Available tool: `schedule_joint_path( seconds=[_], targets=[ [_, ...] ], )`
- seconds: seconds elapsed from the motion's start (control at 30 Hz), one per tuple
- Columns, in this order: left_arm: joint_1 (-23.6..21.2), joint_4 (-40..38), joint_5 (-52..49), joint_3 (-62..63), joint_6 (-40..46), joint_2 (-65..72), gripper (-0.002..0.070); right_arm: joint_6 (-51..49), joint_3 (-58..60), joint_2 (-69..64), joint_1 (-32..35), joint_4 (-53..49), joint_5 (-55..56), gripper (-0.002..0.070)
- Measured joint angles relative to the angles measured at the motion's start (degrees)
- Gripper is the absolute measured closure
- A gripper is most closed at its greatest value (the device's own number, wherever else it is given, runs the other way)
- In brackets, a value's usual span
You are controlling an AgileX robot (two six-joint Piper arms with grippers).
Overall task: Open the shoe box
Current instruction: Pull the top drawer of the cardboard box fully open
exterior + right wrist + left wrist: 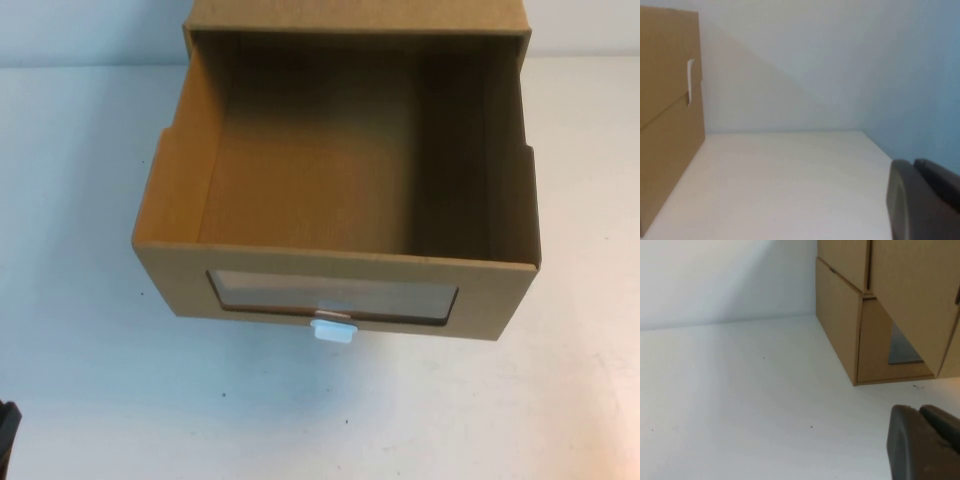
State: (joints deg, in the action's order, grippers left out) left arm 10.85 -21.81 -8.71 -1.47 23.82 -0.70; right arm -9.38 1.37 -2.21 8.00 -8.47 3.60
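Nearest, at the desk's (90, 400) near left corner, the left gripper (917, 412) sits low with its jaws closed on nothing. The right gripper (914, 165) hovers low on the right side, well apart from the box, jaws also pressed together and empty.

The shoe box (480, 300) stands mid-desk. Its drawer (300, 170) is already drawn out toward the near edge, so the task looks essentially done.

On the drawer's near face a small white pull tab (332, 328) juts out below a clear window (300, 292). That tab is the natural place to pinch. The film window would likely dent or smear.

The drawer is empty, so it is probably very light. Its thin cardboard walls are stiff enough to pull yet easy to crush.

At the far side, the sleeve (360, 15) could skid on the smooth desk.
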Motion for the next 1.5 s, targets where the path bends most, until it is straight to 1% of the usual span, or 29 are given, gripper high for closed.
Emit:
schedule_joint_path(
  seconds=[0.1,0.27,0.57,0.63,0.7,0.77,0.97,1.5],
  targets=[
    [0.0,0.0,0.02,-0.05,0.0,0.0,0.0679,0.0,0.0,2.55,-0.27,0.84,-4.27,0.0689],
    [0.0,0.0,-0.2,-0.05,0.0,0.0,0.0679,0.0,0.0,2.66,-4.14,1.47,-9.67,0.069],
    [0.0,0.0,-0.29,-0.05,0.0,0.0,0.0679,0.0,0.0,2.66,-4.63,2.96,-12.16,0.069],
    [0.0,0.0,-0.29,-0.05,0.0,0.0,0.0679,2.58,0.0,2.66,-4.63,6.54,-13.0,0.069],
    [0.0,0.0,-0.29,-0.05,0.0,0.0,0.0679,9.38,0.0,2.66,-4.63,12.65,-14.61,0.069],
    [0.0,0.0,-0.29,-0.05,0.0,0.0,0.0679,13.97,0.0,2.66,-4.63,15.74,-16.82,0.069],
    [0.0,0.0,-0.29,-0.05,0.0,0.0,0.0679,17.26,0.0,2.66,-4.63,17.99,-24.38,0.0689],
    [0.0,0.0,-0.32,-0.05,0.0,0.0,0.0679,17.74,0.0,2.66,-4.72,19.65,-25.07,0.0689]
  ],
)
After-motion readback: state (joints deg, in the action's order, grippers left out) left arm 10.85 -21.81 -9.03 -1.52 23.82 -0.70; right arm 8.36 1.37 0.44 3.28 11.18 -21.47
